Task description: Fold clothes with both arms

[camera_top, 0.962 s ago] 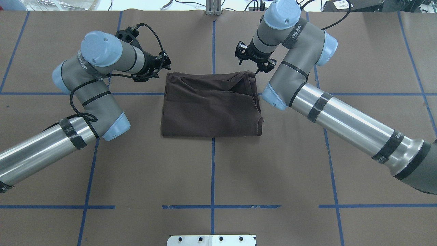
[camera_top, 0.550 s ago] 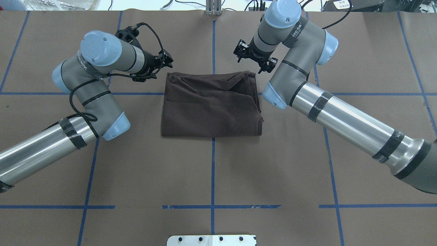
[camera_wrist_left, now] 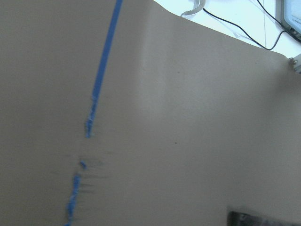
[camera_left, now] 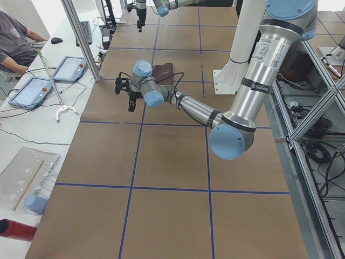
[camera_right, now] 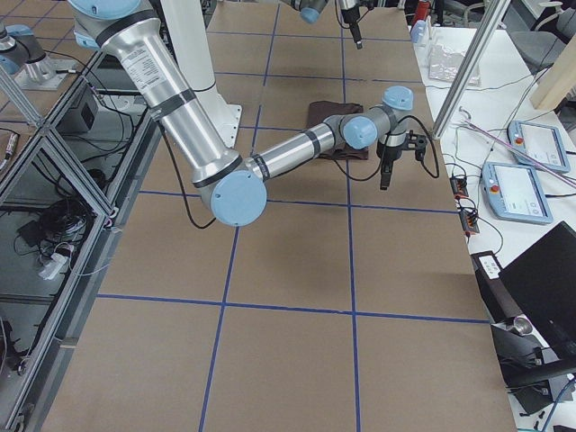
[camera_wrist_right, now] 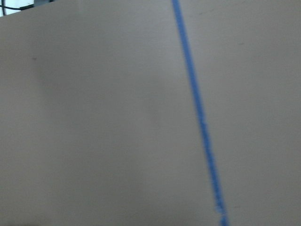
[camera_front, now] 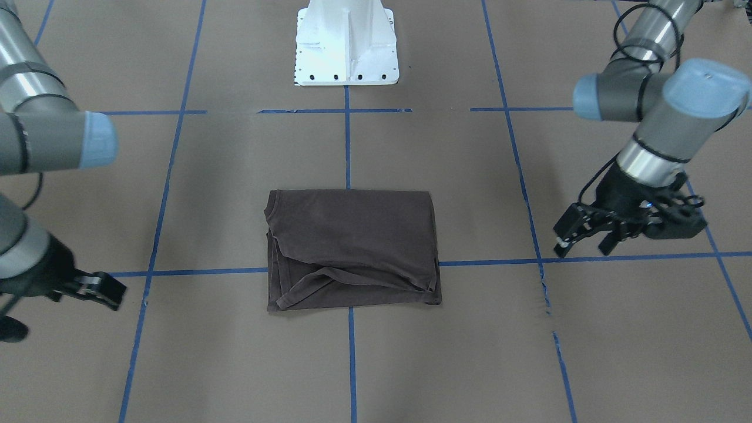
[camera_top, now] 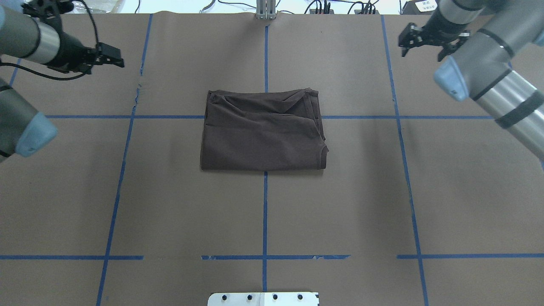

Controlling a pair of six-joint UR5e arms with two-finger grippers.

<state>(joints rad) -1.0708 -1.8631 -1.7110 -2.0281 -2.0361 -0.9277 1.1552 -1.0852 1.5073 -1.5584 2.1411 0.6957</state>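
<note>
The dark brown T-shirt [camera_top: 263, 134] lies folded into a flat rectangle on the brown paper at the table's middle, with loose layered edges along its far side. It also shows in the front view [camera_front: 352, 247]. My left gripper [camera_top: 114, 58] hovers far left of the shirt near the table's far edge, open and empty; the front view [camera_front: 581, 238] shows its fingers spread. My right gripper [camera_top: 422, 42] hovers far right of the shirt, open and empty, and shows side-on in the front view [camera_front: 108, 291]. Both wrist views show mostly paper and blue tape.
Blue tape lines grid the paper table cover [camera_top: 170, 212]. The white pedestal base [camera_front: 346, 41] stands at the robot's side. A torn tape spot [camera_top: 138, 91] lies left of the shirt. An operator [camera_left: 16, 40] and tablets [camera_left: 51, 78] are beyond the far edge.
Both grippers have pulled away from the shirt's far corners, the left one far to the left and the right one far to the right. The shirt has not moved.
</note>
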